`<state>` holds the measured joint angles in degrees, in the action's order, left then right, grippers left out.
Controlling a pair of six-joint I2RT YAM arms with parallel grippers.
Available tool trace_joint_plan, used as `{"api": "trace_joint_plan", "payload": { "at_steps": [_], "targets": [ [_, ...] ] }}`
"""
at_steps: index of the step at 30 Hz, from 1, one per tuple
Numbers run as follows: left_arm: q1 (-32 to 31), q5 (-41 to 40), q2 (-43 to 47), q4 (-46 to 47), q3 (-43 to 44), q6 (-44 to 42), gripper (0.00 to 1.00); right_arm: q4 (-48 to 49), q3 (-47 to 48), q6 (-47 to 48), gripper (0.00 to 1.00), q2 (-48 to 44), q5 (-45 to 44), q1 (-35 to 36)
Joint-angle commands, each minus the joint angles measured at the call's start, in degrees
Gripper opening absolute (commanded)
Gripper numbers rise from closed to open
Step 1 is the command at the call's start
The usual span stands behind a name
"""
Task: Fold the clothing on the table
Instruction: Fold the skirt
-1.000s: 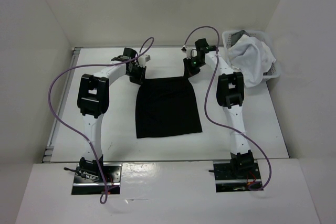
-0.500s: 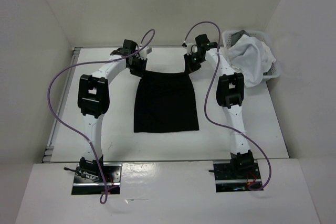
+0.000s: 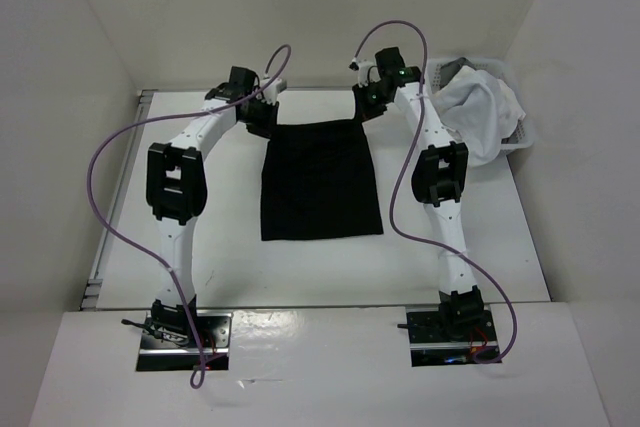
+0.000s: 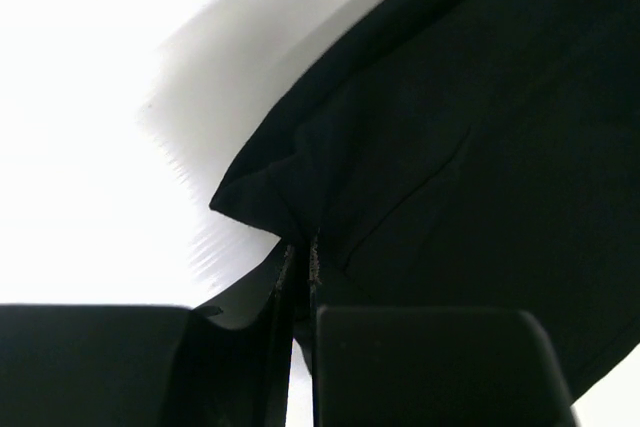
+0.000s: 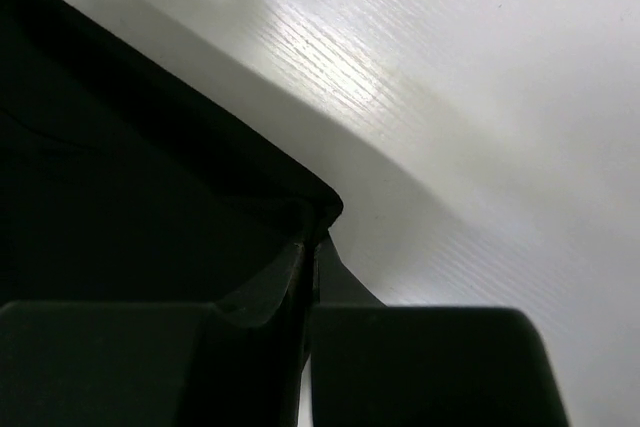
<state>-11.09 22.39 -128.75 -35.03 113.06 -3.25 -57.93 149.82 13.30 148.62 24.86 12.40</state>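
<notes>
A white plastic basket (image 3: 521, 136) stood at the far right corner of the table (image 3: 220, 247); a white cloth bundle (image 3: 478, 112) filled it and hung over its near rim; a dark item (image 3: 461, 62) showed at its far rim; plain white walls (image 3: 300, 17) enclosed three sides.

Fixed overhead camera, set above and behind the two arm bases, looking down over the whole large flat white rectangular table (image 3: 220, 247), with the plain black matte fabric garment (image 3: 320, 182) in the middle distance. Each wrist camera looks very closely along its own fingers, left gripper (image 4: 300, 252) and right gripper (image 5: 308, 242), at one far garment corner. All three views share those corners.
</notes>
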Motion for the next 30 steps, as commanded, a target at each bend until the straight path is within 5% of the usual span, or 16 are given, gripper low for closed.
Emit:
{"api": "trace_joint_plan", "payload": {
  "at_steps": [1, 17, 30],
  "targets": [
    [2.0, 2.0, 3.6, -0.9, 2.5, -1.5, 0.00, -1.7, 3.6, -0.1, 0.00, -4.4, -1.8, 1.0],
    [4.9, 6.6, 13.1, -2.6, -3.5, -5.1, 0.00, -0.3, -5.5, 1.5, 0.00, -15.7, -1.2, 1.0],
    [4.9, 7.8, 24.3, -3.6, -21.5, -10.0, 0.00, 6.7, -33.9, 5.7, 0.00, -33.8, -0.2, 1.6]
  ]
}}
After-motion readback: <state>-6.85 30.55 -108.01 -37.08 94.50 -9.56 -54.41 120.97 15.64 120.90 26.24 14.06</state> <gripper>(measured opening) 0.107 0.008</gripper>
